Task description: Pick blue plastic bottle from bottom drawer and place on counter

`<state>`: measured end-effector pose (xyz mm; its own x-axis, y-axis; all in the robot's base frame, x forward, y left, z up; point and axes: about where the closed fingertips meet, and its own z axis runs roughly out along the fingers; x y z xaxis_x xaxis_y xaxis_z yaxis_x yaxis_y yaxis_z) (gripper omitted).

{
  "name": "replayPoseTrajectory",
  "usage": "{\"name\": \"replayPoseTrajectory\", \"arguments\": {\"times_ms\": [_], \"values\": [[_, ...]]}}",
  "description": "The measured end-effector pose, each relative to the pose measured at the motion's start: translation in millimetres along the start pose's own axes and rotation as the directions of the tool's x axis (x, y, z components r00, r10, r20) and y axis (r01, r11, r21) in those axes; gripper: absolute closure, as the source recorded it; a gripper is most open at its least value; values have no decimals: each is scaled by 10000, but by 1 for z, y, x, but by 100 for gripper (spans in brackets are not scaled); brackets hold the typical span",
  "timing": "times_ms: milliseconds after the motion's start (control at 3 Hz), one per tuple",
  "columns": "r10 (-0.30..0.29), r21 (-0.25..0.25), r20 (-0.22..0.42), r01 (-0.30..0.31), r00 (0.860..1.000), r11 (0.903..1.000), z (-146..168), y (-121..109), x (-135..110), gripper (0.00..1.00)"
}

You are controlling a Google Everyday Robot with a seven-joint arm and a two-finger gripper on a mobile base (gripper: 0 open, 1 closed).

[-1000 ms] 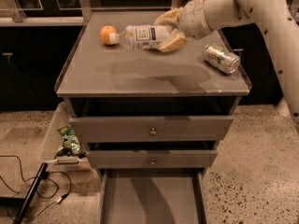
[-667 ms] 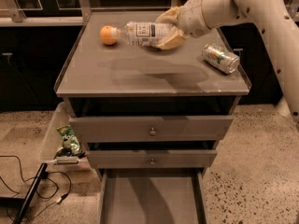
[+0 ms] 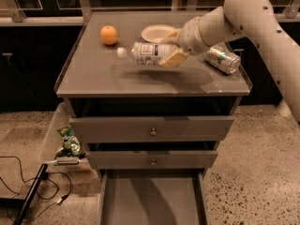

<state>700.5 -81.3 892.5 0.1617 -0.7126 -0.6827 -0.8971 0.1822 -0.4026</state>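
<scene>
The gripper (image 3: 169, 48) is hovering over the middle of the desk (image 3: 93, 78), its jaws clamping the bottle (image 3: 143, 54) by its base. The bottle is lying sideways, its cap sticking out of the jaws toward 9 o'clock, with an orange (image 3: 108, 35) at its 10 o'clock and a can (image 3: 221, 58) at its 3 o'clock.

Orange (image 3: 108, 34), white bowl (image 3: 158, 33), can (image 3: 221, 58), snack bag (image 3: 69, 142)

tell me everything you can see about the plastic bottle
The blue plastic bottle is small and clear, with a white cap at its left end and a white label with dark print. It is held horizontal, its base end clamped in the tool over the middle of the counter. It seems to hang slightly above the surface, a shadow beneath it.
</scene>
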Motion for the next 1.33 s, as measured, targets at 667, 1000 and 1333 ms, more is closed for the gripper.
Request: {"name": "replayPoseTrajectory", "arguments": {"times_ms": [667,1000,1333], "values": [[942,-546,-314,-959,9951,9939,18,14,28,90],[942,-546,-314,-958,9951,9939,18,14,28,67],[942,-547,-314,-958,9951,9939,18,14,28,43]]}}
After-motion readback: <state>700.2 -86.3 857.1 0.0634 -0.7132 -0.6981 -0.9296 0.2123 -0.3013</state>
